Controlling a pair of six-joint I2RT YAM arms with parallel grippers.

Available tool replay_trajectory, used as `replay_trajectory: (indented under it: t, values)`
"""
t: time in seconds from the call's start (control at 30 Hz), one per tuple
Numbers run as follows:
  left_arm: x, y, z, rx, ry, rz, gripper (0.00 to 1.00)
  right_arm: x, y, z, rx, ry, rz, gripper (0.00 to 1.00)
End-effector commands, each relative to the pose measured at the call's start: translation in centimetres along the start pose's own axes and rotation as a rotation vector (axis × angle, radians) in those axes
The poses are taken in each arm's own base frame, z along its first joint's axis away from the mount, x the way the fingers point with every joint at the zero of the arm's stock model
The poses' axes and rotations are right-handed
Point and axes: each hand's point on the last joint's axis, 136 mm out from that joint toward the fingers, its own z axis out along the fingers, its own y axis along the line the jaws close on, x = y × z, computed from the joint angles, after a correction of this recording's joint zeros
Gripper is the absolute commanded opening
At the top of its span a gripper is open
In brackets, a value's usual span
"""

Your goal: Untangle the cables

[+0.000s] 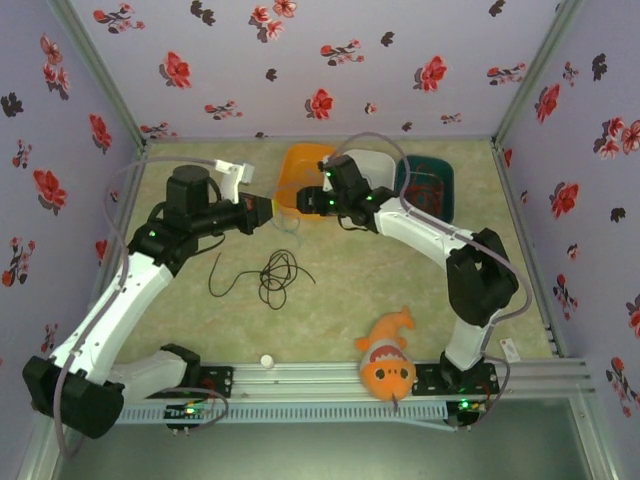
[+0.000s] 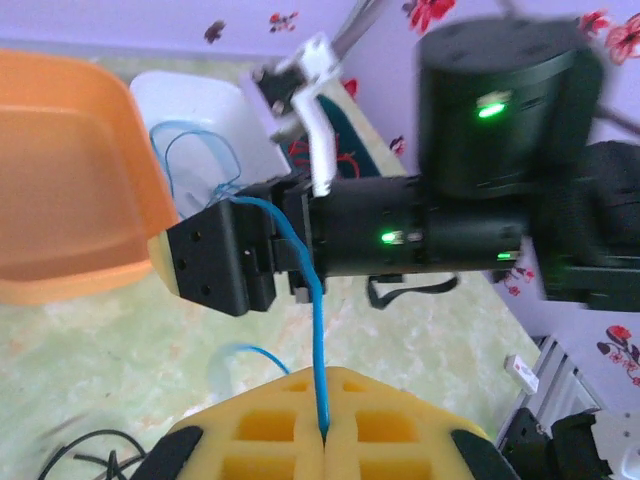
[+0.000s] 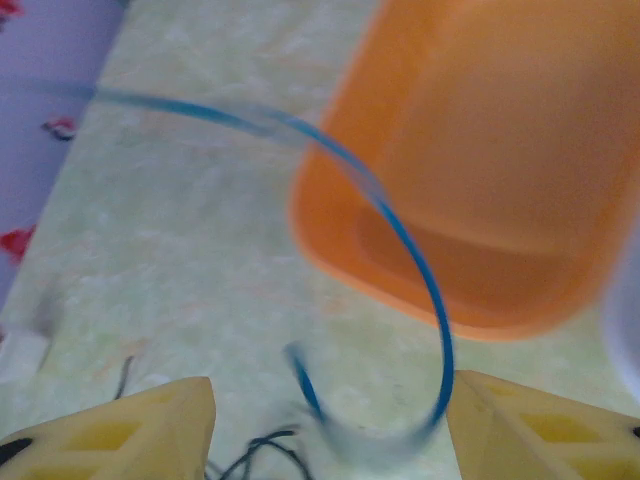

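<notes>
Left claw (image 2: 322,438) is pressed together, pinching the blue cable (image 2: 318,340) — the strand runs from its yellow fingertips toward the right arm's black wrist. Right claw (image 3: 330,405) stands spread, a blurred loop of blue cable curving through the gap between its fingers. Just beyond sits an orange tray (image 3: 500,150). A black cable (image 1: 275,275) lies coiled on the tabletop (image 1: 330,320) — a red cable (image 1: 425,190) rests in a dark green tray (image 1: 450,185).

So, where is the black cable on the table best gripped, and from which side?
Take the black cable at its single tail, left of the coil, coming straight down from above. There the wire lies alone and flat on the table, while the coil's loops overlap. The left pincer is shut on the blue cable, so the open right pincer seems freer.
</notes>
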Motion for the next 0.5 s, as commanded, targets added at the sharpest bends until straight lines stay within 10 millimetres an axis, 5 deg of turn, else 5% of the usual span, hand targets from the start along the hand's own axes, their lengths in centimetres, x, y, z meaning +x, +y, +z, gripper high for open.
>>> replay_trajectory:
  t: [0.0, 0.23, 0.47]
  values:
    - [-1.8, -2.3, -1.4, 0.059, -0.052, 0.064, 0.0, -0.8, -1.4, -0.9, 0.04, -0.066, 0.061, 0.61]
    - [-3.5, -3.6, -2.6, 0.071, -0.096, 0.114, 0.0, -0.3, -7.0, -3.4, 0.159, -0.118, 0.168, 0.5]
    - [-5.0, -3.5, -1.8, 0.062, -0.1, 0.115, 0.0, -0.1, -9.6, -7.5, 0.218, -0.186, 0.196, 0.53]
